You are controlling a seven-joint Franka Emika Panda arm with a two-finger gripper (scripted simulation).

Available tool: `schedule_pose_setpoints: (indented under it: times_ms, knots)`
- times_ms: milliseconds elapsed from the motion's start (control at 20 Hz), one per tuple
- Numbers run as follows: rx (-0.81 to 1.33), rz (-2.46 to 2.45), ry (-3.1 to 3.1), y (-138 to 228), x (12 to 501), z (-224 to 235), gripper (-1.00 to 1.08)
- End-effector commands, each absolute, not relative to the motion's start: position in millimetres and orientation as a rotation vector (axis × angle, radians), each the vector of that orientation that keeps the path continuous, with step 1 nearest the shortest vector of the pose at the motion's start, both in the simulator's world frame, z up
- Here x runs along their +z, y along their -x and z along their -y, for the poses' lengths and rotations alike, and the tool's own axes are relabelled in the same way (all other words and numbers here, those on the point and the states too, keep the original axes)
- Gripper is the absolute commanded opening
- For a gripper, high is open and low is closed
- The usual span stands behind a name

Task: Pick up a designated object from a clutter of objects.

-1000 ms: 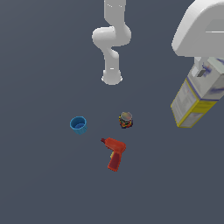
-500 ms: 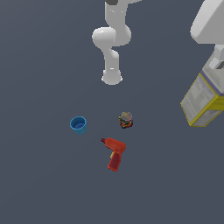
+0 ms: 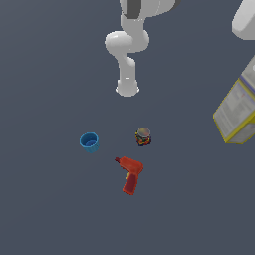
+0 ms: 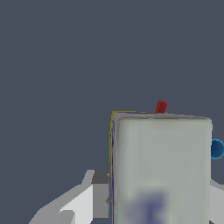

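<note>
The white-grey carton with yellow edges (image 3: 238,113) hangs in the air at the exterior view's right edge, tilted, well above the floor. My gripper is mostly cut off by that edge there. In the wrist view the carton (image 4: 161,168) fills the space between my two fingers (image 4: 94,192) and the gripper is shut on it. The rest of the clutter lies on the floor: a small blue cup (image 3: 89,142), a small dark can with a silver top (image 3: 143,136) and a red power drill (image 3: 130,174).
The arm's white base (image 3: 127,84) stands behind the can. The floor is flat dark grey. In the wrist view a bit of the drill (image 4: 162,106) and the blue cup (image 4: 217,149) peek out from behind the carton.
The carton, held in my gripper, has moved further toward the exterior view's right and up, partly leaving the frame. The cup, can and drill have not moved.
</note>
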State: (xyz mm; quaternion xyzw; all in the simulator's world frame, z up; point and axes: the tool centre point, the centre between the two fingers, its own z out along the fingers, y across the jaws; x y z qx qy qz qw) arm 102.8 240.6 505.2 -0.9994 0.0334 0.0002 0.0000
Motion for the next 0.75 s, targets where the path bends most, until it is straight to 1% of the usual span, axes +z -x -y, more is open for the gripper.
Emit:
schedule_pose_setpoints:
  times_ms: [0, 700]
  knots:
    - [0.000, -0.105, 3.140, -103.7, 507.3, -241.9, -1.00]
    - [0.000, -0.105, 3.140, -105.2, 510.0, -243.6, -1.00]
